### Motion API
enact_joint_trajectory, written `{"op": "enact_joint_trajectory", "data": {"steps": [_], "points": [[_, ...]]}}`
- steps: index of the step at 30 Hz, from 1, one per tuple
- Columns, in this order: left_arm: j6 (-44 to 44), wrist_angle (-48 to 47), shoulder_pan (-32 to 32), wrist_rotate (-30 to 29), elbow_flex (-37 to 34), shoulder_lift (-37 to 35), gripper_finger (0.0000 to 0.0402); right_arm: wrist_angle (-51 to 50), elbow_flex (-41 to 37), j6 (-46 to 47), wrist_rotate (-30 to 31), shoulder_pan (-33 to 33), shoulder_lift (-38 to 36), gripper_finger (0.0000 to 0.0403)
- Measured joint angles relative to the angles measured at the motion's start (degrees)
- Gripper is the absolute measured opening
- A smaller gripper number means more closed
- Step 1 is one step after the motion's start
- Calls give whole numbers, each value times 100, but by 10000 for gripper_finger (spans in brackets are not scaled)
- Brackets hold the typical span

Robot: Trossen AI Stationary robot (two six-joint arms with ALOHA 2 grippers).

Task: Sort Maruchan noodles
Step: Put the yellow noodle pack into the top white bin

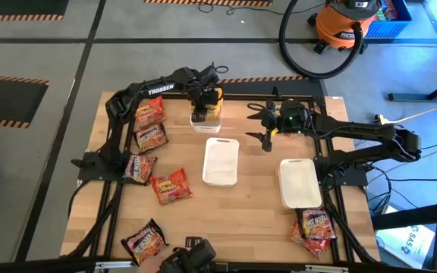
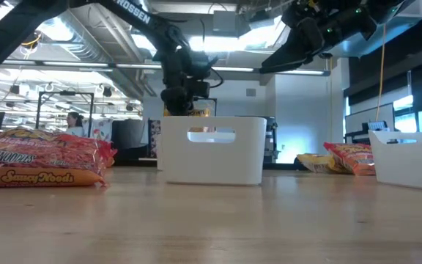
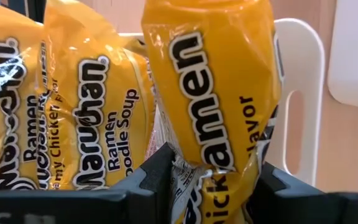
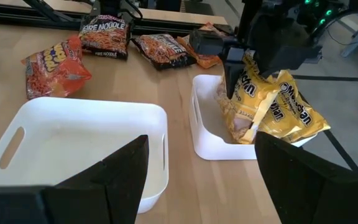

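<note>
The wooden table carries three white trays. Two of them, the centre tray and the right-hand tray, hold nothing visible. The far tray holds yellow Maruchan chicken ramen packets standing on edge.

The left arm reaches across the far side of the table. The left gripper sits directly over the far tray, its fingers clamped on one yellow packet, which hangs upright at the tray's rim, just beside the packets already inside.

The right gripper hovers above the table near the far tray, to its right, with fingers spread apart and nothing between them.

Red-orange and dark noodle packets lie loose along the table's left side. Another small pile rests at the near right corner, just beside the right-hand tray.
</note>
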Motion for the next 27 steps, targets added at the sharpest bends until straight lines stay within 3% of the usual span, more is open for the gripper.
{"op": "enact_joint_trajectory", "data": {"steps": [8, 19, 27], "points": [[42, 75, 2, 6, -296, 0, 119, -1, 0, 1, -2, 0, -2, 271], [178, 904, 80, 6, -867, 0, 120, 9, 0, 1, -4, 0, -2, 271], [334, 1185, 65, -113, -931, 0, 161, -11, 0, 1, -7, 0, -2, 271]]}}
